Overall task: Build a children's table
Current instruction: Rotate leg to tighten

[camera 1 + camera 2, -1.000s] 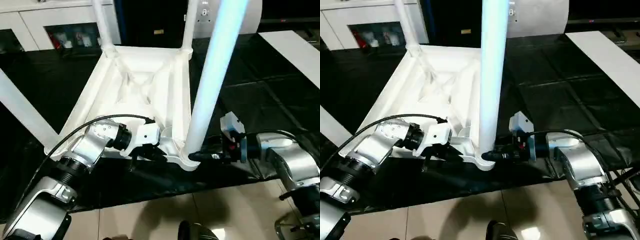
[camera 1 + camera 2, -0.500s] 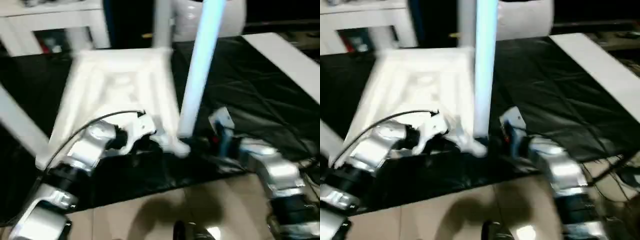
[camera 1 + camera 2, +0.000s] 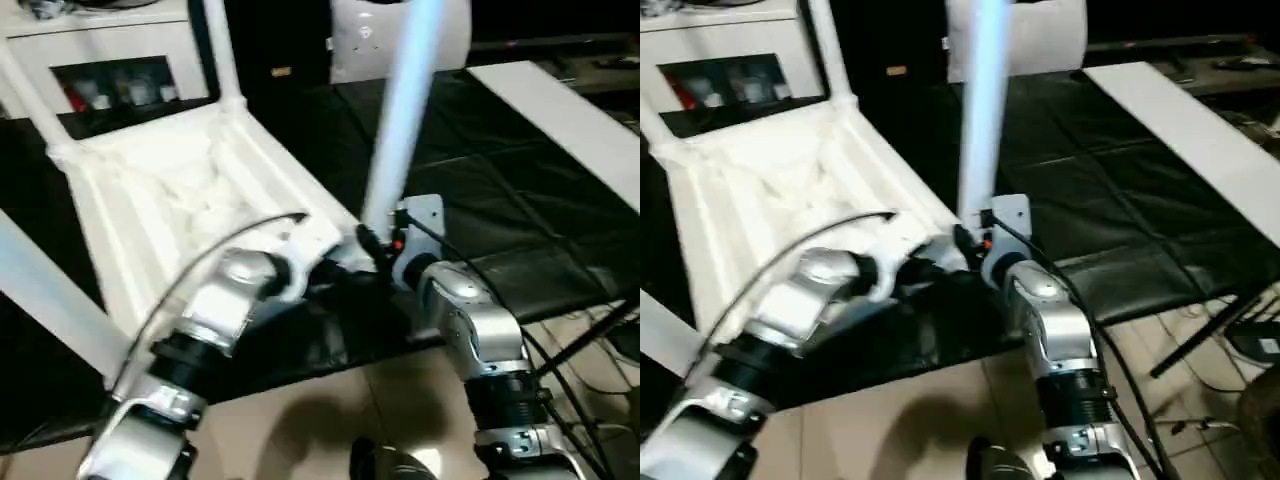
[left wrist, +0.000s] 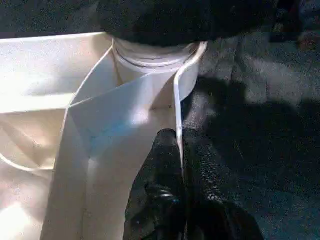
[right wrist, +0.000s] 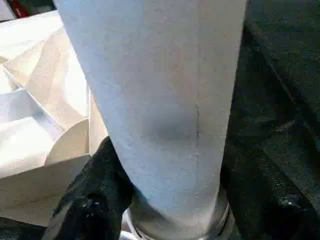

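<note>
Table top (image 3: pixel 190 190) lies upside down on the work surface (image 3: pixel 480 200), legs up. Near-right corner socket holds a leg (image 3: pixel 405 130) — right gripper (image 5: pixel 165 200) sits around its base, left gripper (image 4: pixel 179 150) pinches the rim wall just beside it. Cabinet (image 3: pixel 110 70) stands behind, far left; another leg (image 3: pixel 222 55) at the far corner.

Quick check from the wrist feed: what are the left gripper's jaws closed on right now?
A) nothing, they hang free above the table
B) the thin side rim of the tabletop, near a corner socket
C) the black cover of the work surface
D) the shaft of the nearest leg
B: in the left wrist view the left gripper pinches the thin upright rim of the children's table, just short of the corner socket.
</note>
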Tool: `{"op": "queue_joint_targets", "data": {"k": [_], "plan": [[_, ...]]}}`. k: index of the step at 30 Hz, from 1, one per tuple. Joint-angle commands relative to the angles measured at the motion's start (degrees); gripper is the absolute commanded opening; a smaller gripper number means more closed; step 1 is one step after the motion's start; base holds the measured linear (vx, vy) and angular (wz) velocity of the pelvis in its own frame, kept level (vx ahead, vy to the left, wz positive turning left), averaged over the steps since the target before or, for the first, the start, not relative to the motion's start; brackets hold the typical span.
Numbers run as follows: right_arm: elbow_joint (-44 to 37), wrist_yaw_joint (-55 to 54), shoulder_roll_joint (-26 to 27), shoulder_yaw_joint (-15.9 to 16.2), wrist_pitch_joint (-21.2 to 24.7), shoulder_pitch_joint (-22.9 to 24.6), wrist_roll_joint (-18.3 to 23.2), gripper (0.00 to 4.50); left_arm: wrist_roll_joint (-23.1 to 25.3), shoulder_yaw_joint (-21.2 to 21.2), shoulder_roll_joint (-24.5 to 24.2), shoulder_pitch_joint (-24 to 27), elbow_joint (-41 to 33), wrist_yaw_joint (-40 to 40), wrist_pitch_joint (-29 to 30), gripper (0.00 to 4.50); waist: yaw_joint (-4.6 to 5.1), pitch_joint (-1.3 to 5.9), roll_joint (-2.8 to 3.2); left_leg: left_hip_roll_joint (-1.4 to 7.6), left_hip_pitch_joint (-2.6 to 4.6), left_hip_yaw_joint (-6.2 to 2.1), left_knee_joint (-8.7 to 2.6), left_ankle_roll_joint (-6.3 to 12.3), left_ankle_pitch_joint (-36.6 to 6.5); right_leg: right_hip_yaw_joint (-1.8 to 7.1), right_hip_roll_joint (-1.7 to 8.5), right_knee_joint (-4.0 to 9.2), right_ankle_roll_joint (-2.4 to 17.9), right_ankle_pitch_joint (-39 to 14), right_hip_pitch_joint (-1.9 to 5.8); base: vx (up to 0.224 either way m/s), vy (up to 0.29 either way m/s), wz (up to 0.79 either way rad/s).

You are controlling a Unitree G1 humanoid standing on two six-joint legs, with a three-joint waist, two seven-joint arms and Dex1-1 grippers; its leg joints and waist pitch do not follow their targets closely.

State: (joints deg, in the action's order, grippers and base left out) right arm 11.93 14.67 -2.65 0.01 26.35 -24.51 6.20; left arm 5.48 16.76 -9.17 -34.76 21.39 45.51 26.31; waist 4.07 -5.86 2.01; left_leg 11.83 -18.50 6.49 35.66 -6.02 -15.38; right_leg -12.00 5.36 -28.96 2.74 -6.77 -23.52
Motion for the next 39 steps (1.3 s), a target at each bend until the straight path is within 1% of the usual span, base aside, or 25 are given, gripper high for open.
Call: {"op": "queue_joint_targets", "data": {"k": [1,2,3,5,6,9,10,11,13,14,15,16,18,19,20,21,24,26,28,29,30,31,33,36,39], "plan": [[-1.46,3.1,-1.88,0.97,-0.54,1.35,-0.14,3.15,-1.22,0.91,-0.5,-1.88,-2.24,3.25,-3.58,0.0,-0.47,4.42,0.16,0.05,-1.55,0.5,-4.39,5.68,-4.75,2.98,3.55,3.34,1.1,-24.58,4.65,0.053,-0.003,0.06],[-3.43,8.05,-5.54,1.26,-1.84,2.66,0.66,3.26,-1.45,1.13,-2.1,-1.42,-2.0,5.46,-4.92,0.0,-0.94,4.66,0.18,0.35,-1.05,0.62,-4.42,6.4,-2.66,3.55,3.46,2.63,3.36,-21.5,4.06,0.063,-0.014,0.12],[-4.52,11.67,-7.85,1.18,-2.31,3.36,1.73,3.38,-1.49,1.41,-3.2,-1.2,-1.77,6.95,-6.05,0.0,-1.54,4.9,0.01,0.33,-1.02,0.84,-4.26,7.76,-1.38,3.83,3.25,2.19,4.66,-19.76,4.09,0.074,-0.017,0.15],[-5.15,14.78,-9.86,1.09,-3.01,3.83,2.65,3.57,-1.62,1.63,-4.08,-1.02,-1.41,8.46,-7.38,0.0,-2.06,5.42,-0.17,0.29,-1.36,0.87,-3.97,9.04,2.57,4.36,3.34,1.06,6.4,-16.12,4.07,0.072,-0.023,0.13],[-5.6,19.59,-13.03,1.09,-4.38,4.32,3.69,3.62,-1.9,2.02,-5.41,-0.66,-1.16,10.84,-8.65,0.0,-2.75,5.73,-0.29,0.01,-2.17,0.84,-3.43,11.64,8.41,4.77,3.22,-0.21,8.34,-10.98,4.26,0.055,-0.042,0.03],[-5.63,27.51,-17.86,1.05,-7.04,4.75,5.31,3.95,-2.53,3.09,-7.65,-0.04,-1.01,15.08,-11.06,0.0,-4.45,5.93,-0.62,-0.21,-2.5,1.09,-2.79,15.58,13.15,5.26,3.08,-1.5,9.83,-6.43,4.08,0.018,-0.014,0.01],[-5.95,32.73,-20.61,0.86,-7.02,4.74,7.08,4.03,-3.12,3.9,-9.21,0.41,-1.17,18.2,-13.02,0.0,-4.67,5.95,-0.85,-0.43,-2.64,1.18,-2.67,15.97,13.28,5.34,2.99,-1.53,9.78,-6.42,4.05,0.0,0.0,0.0],[-5.99,33.82,-21.21,0.99,-7.15,4.74,7.34,4.09,-3.24,4.06,-9.54,0.47,-1.15,18.85,-13.31,0.0,-4.98,5.9,-0.79,-0.33,-2.45,1.22,-2.73,16.06,12.84,5.39,3.0,-1.5,9.91,-7.17,3.87,0.0,0.0,0.0],[-6.34,40.29,-24.58,2.04,-7.33,4.73,8.83,4.29,-3.78,5.24,-11.57,0.86,-0.91,23.23,-16.97,0.0,-5.66,5.61,-0.65,-0.13,-2.42,1.3,-2.89,15.69,10.72,5.24,2.85,-0.84,8.39,-12.4,3.92,0.0,0.0,0.0],[-6.61,43.01,-25.83,2.79,-7.73,4.76,9.38,4.29,-4.23,5.65,-12.3,0.9,-0.82,25.09,-17.26,0.0,-5.87,5.51,-0.85,-0.02,-2.3,1.5,-2.99,14.76,9.49,5.22,2.71,-0.45,7.35,-15.1,3.8,0.0,0.0,0.0],[-6.81,45.63,-26.96,3.58,-8.09,4.71,9.84,4.29,-4.36,6.08,-13.02,0.81,-0.67,26.47,-17.02,0.0,-6.34,5.39,-0.73,0.12,-2.02,1.56,-3.14,13.53,8.57,5.2,2.7,-0.21,6.79,-17.25,3.63,0.0,0.0,0.0],[-6.81,47.87,-27.8,4.27,-8.12,4.52,10.16,4.29,-4.23,6.52,-13.67,0.67,-0.27,27.86,-18.37,0.0,-6.39,5.31,-0.86,0.18,-1.93,1.61,-3.24,12.86,8.14,5.22,2.64,-0.08,6.5,-18.18,3.53,0.0,0.0,0.0],[-6.58,51.74,-29.02,5.54,-7.96,4.03,10.83,4.29,-3.74,7.22,-14.64,0.3,0.57,29.8,-20.71,0.0,-6.62,5.01,-1.11,0.01,-1.79,1.75,-3.55,10.7,4.9,5.11,2.47,0.74,4.55,-22.84,3.53,0.0,0.0,0.0],[-6.58,51.74,-29.02,5.54,-7.96,4.03,10.83,4.29,-3.74,7.22,-14.64,0.3,0.57,29.8,-20.71,0.0,-6.69,4.96,-1.06,-0.02,-1.72,1.76,-3.63,10.19,4.32,5.11,2.44,0.82,4.11,-23.72,3.53,0.0,0.0,0.0],[-5.51,55.95,-30.08,7.16,-9.1,3.16,11.45,4.03,-3.57,7.91,-15.48,-0.32,1.65,32.06,-22.62,0.0,-6.81,4.97,-0.97,-0.17,-1.57,1.92,-3.68,9.54,2.96,5.03,2.38,1.21,3.32,-25.28,3.43,0.0,0.0,0.0],[-4.56,58.18,-30.35,8.19,-9.12,2.4,11.72,4.03,-3.47,8.5,-15.96,-0.79,2.22,33.45,-23.62,0.0,-6.8,5.01,-1.26,-0.15,-1.81,1.88,-3.79,9.3,2.56,5.08,2.35,1.07,2.81,-25.54,3.63,0.0,0.0,0.0],[-3.74,59.66,-30.29,9.3,-9.4,1.76,11.38,3.89,-3.58,8.88,-16.09,-1.14,2.54,34.42,-24.45,0.0,-6.96,5.06,-1.3,-0.09,-1.8,1.96,-3.84,8.61,2.33,5.08,2.36,1.14,2.56,-25.42,3.53,0.0,0.0,0.0],[-1.9,61.2,-29.53,10.86,-10.19,0.66,10.68,3.56,-3.55,9.47,-16.09,-1.79,3.11,35.45,-25.64,0.0,-7.15,5.08,-1.26,-0.03,-1.77,1.98,-3.88,8.4,2.55,5.1,2.3,1.13,2.66,-25.27,3.4,0.0,0.0,0.0],[-0.65,61.9,-28.76,11.43,-10.29,-0.08,10.65,3.51,-3.57,9.73,-15.97,-2.13,3.34,36.19,-26.11,0.0,-7.32,5.17,-1.21,0.16,-1.62,1.96,-3.89,8.12,2.81,5.12,2.38,1.02,3.2,-24.6,3.31,0.0,0.0,0.0],[-0.17,62.35,-28.46,11.7,-10.28,-0.41,10.68,3.44,-3.63,9.84,-15.99,-2.23,3.38,36.57,-26.28,0.0,-7.32,5.25,-1.49,0.26,-1.75,1.92,-3.9,8.09,3.37,5.21,2.43,0.77,3.62,-23.47,3.45,0.0,0.0,0.0],[0.15,62.8,-28.29,11.83,-10.3,-0.64,10.71,3.21,-3.63,9.83,-15.96,-2.31,3.58,36.82,-26.57,0.0,-7.42,5.26,-1.36,0.35,-1.69,1.89,-3.89,8.24,3.9,5.32,2.49,0.57,4.18,-22.6,3.4,0.0,0.0,0.0],[0.16,62.81,-28.29,11.83,-10.3,-0.65,10.71,3.21,-3.63,9.83,-15.96,-2.31,3.59,36.83,-26.58,0.0,-7.48,5.32,-1.35,0.38,-1.64,1.9,-3.85,8.37,4.16,5.34,2.49,0.48,4.46,-22.18,3.36,0.0,0.0,0.0],[0.5,64.39,-28.24,12.31,-9.26,-1.11,11.4,3.01,-3.58,9.78,-15.93,-2.51,4.14,37.27,-27.2,0.0,-7.52,5.4,-1.43,0.53,-1.88,1.78,-3.82,8.91,5.38,5.41,2.56,0.01,5.45,-20.26,3.59,0.0,0.0,0.0],[0.84,66.12,-28.53,13.01,-8.25,-1.54,12.23,2.75,-3.65,9.84,-15.95,-2.92,5.06,37.61,-27.82,0.0,-7.57,5.38,-1.43,0.48,-2.0,1.78,-3.74,9.41,5.8,5.42,2.59,-0.06,5.67,-19.74,3.66,0.0,0.0,0.0],[0.69,67.19,-28.79,13.38,-6.85,-1.37,12.92,2.56,-3.78,9.79,-15.97,-3.1,5.58,37.63,-27.69,0.0,-7.64,5.27,-1.5,0.38,-1.95,1.87,-3.83,8.72,5.13,5.39,2.64,0.32,4.95,-21.57,3.7,0.0,0.0,0.0]]}}
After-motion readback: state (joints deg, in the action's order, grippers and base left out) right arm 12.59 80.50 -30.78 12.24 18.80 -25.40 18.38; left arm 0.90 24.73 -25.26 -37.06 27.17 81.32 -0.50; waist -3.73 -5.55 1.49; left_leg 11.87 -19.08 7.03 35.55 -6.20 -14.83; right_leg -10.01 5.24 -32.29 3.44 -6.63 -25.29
